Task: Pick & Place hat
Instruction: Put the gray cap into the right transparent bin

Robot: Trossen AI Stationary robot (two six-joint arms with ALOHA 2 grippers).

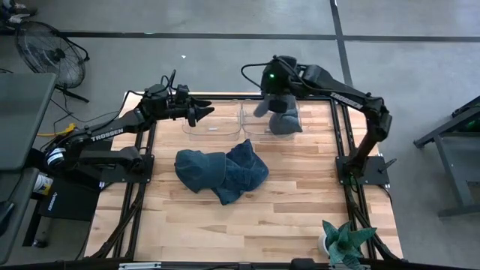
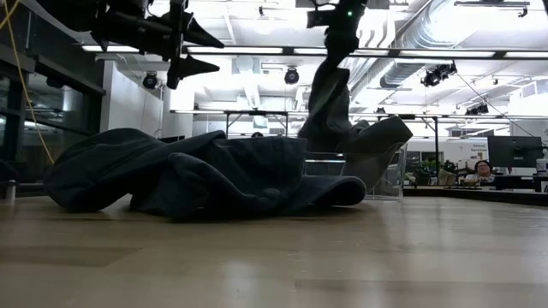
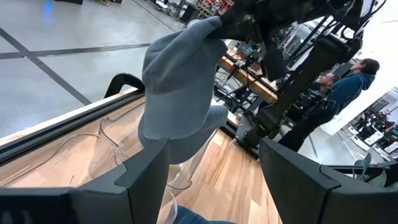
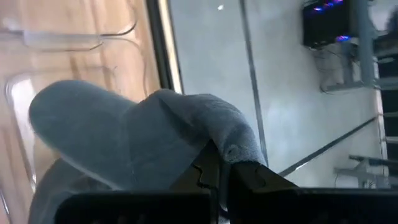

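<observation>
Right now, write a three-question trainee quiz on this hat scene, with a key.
1. True or false: the right end effector is shut on the grey hat.
2. The grey hat hangs over: A) a clear bin B) the fan C) the plant.
3. What lies mid-table?

Key: 1 true. 2 A. 3 A pile of dark blue hats; the left end effector waits open above the table.

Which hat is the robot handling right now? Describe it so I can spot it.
Look at the two clear bins at the table's far edge. The grey hat hangs over the right one, pinched by the right gripper. The others lie in a dark blue pile mid-table.
</observation>
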